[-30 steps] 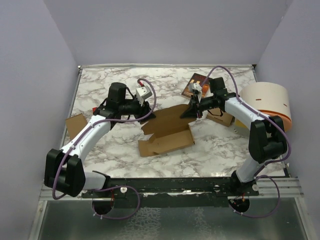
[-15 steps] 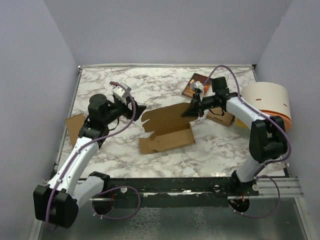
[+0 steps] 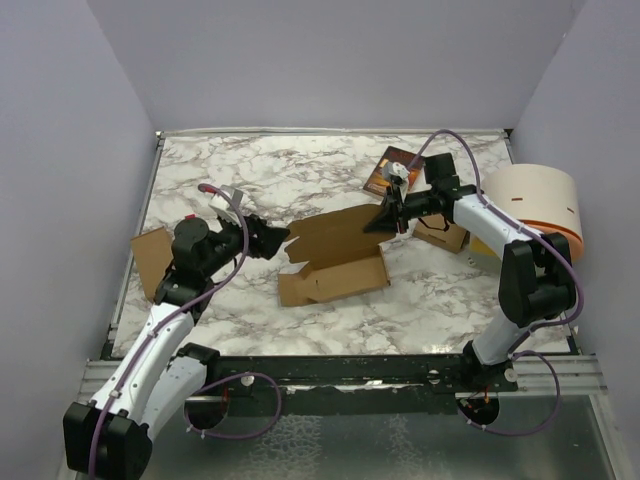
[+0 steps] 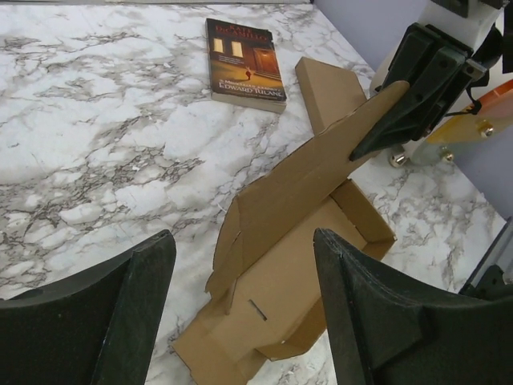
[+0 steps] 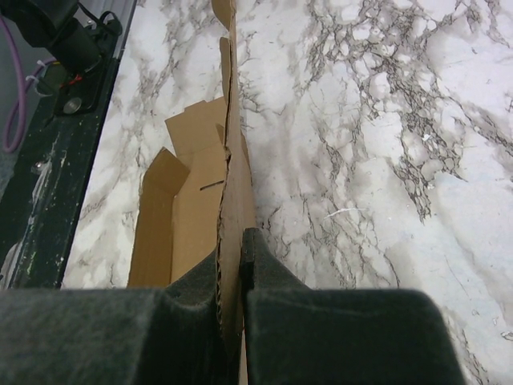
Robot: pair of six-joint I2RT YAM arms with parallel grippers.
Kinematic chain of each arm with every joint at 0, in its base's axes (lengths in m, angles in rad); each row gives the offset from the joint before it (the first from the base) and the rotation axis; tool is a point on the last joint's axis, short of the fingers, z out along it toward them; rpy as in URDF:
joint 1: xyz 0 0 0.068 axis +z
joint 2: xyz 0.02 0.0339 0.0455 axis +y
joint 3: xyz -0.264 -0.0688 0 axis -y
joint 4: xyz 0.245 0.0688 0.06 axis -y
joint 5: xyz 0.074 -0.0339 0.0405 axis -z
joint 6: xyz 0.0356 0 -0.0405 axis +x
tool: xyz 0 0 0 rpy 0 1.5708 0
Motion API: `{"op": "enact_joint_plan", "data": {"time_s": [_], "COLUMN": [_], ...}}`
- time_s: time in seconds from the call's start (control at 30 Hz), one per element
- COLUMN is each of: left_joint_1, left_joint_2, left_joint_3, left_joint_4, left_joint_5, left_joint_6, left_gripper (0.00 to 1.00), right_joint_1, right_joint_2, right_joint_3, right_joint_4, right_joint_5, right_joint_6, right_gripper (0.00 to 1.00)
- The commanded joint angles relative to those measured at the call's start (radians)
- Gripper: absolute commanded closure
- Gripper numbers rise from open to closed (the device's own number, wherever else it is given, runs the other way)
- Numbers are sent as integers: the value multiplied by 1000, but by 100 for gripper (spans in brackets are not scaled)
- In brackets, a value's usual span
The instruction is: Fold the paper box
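The tan paper box lies partly folded in the middle of the marble table, its tray side walls raised. Its large back panel stands tilted up. My right gripper is shut on that panel's far right end, and the cardboard edge runs straight out from between its fingers. My left gripper hangs open just left of the box and touches nothing. In the left wrist view the box shows between its spread fingers.
A dark printed book lies behind the box. A round white drum with an orange band stands at the right edge. A loose cardboard piece lies at the left edge, and another lies under the right arm. Walls enclose the table.
My left arm has pulled back to the left, away from the box's back panel, and its gripper has opened. The right gripper has kept its grip in place.
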Motion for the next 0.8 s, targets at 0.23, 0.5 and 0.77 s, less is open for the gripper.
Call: {"op": "enact_joint_plan", "data": {"time_s": [0.23,0.5,0.77], "left_joint_1": [4,5,3], "left_joint_2": [-41,-56,-134], "left_joint_3": [-72,-134,-241], "left_joint_4": [46,67,110], "left_joint_5": [-37,-37,-107], "left_joint_6": [-160,-219,-275], "left_gripper": [29,30,30], "right_joint_1": [-13,-20,-23], "right_joint_2": [-41,-53,-58], "right_joint_3": [-22,-32,-41], "right_joint_4": [60,76,99], "right_joint_5": [-36,-31,-29], "right_joint_6": [29,40,58], "right_gripper": [99,99,99]}}
